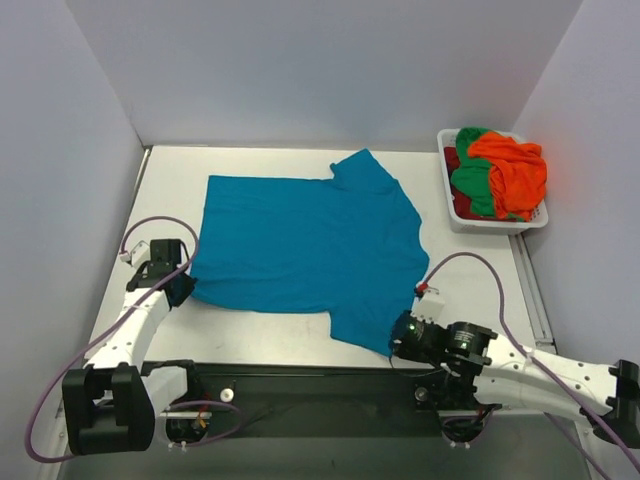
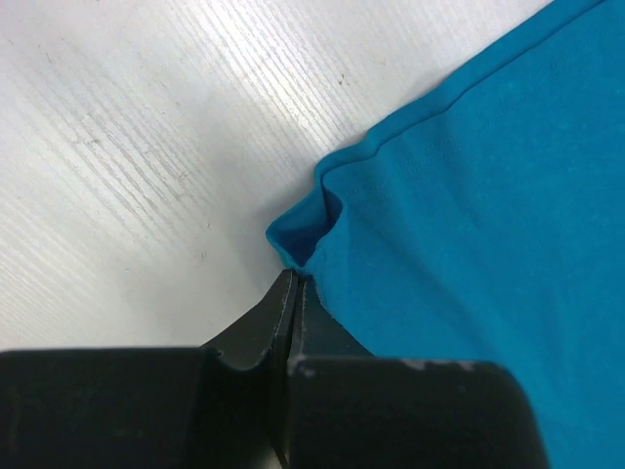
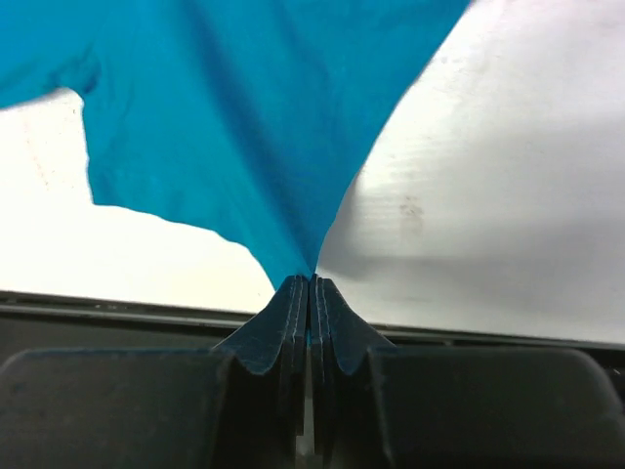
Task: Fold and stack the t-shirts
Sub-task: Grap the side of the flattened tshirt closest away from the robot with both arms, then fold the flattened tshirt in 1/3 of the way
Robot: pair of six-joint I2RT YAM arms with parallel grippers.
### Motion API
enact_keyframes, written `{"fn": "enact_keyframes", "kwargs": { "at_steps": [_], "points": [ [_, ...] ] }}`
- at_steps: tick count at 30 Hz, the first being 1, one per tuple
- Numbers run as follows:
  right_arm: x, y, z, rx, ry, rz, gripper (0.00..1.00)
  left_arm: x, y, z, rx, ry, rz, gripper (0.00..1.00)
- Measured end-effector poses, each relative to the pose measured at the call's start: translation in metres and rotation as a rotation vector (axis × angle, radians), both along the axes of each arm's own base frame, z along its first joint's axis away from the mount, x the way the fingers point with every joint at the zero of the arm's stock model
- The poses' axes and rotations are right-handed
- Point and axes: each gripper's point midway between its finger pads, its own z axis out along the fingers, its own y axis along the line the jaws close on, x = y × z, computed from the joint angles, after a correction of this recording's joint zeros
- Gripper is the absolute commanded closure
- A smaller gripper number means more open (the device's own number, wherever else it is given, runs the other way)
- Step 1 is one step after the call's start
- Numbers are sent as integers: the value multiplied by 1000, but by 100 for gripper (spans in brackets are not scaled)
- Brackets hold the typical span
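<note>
White plastic basket [image 1: 478, 222] sits at far-R corner of table [image 1: 260, 335], close to R wall. Table top white w/ faint streaky grain, few light scuffs. Pale grey walls [image 1: 320, 70] on 3 sides.

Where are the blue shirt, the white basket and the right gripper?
blue shirt [image 1: 300, 240]: top view, middle of its body.
white basket [image 1: 470, 222]: top view, its near wall.
right gripper [image 3: 310, 281]: right wrist view, between its shut fingertips.
</note>
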Motion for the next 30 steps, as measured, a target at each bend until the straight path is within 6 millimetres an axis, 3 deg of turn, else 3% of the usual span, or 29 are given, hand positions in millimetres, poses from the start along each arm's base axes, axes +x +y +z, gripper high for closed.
{"fn": "enact_keyframes", "kwargs": {
  "at_steps": [6,11,15,17,24,30],
  "points": [
    [-6,-22,15,-7,-14,-27,100,-4,0,9,1,-28,0,100],
    [7,-25,47,-62,-66,-32,100,-4,-2,16,-5,-60,-6,100],
    [39,-18,78,-149,-91,-54,100,3,-9,11,-19,-22,-30,100],
    [60,-17,84,-187,-84,-69,100,13,-16,10,-23,4,-55,100],
    [119,-23,81,-223,-16,-85,100,65,-41,12,-36,35,-111,100],
    [159,-28,81,-188,12,-91,100,92,-47,7,-42,57,-104,100]
  ]
}}
